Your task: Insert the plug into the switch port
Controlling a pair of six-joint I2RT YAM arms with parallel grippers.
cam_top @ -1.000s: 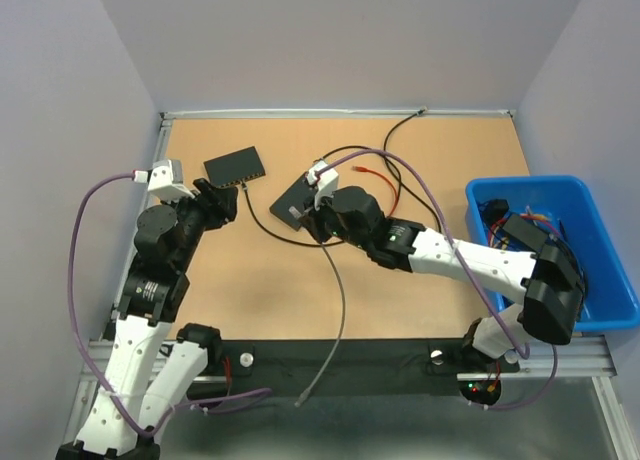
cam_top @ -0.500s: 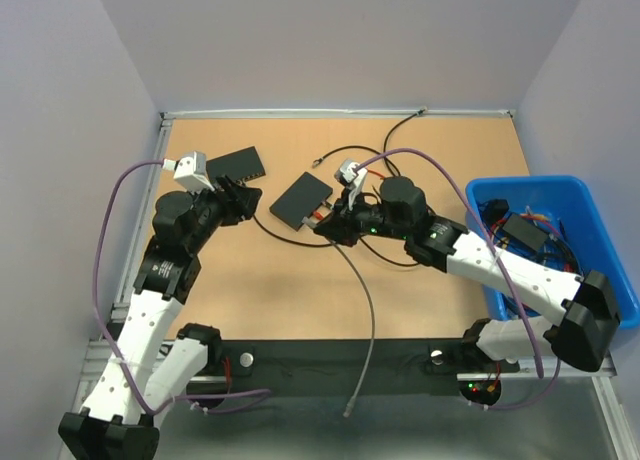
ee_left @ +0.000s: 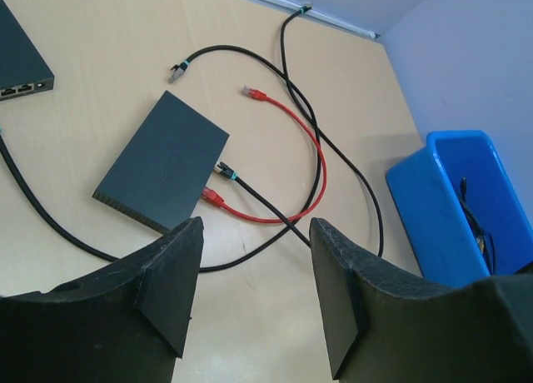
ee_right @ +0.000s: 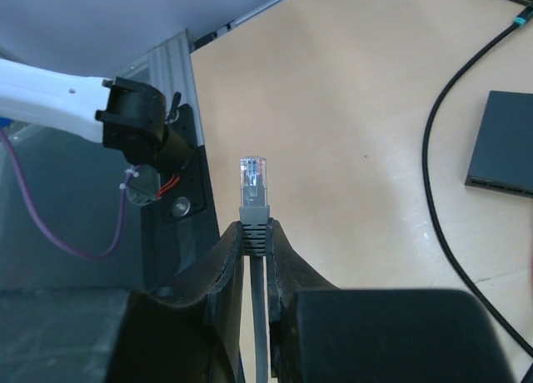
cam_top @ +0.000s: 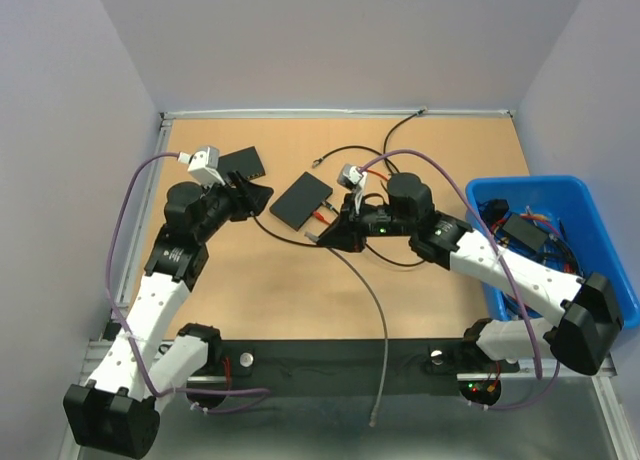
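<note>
My right gripper is shut on the boot of a grey cable; its clear plug sticks out past the fingertips. In the top view the plug points left, just in front of a flat black switch and apart from it. The grey cable trails to the near edge. A second black switch lies at the far left, its ports showing in the left wrist view. My left gripper is open and empty, left of the middle switch.
A red cable and black cables loop right of the middle switch, with plugs at its near corner. A blue bin holding more cables stands at the right edge. The black front rail shows left of the plug in the right wrist view.
My right gripper pulled back right off the middle switch, with the plug now pointing left in front of it. The grey cable's tail swung right. My left arm reached further in toward the switch.
</note>
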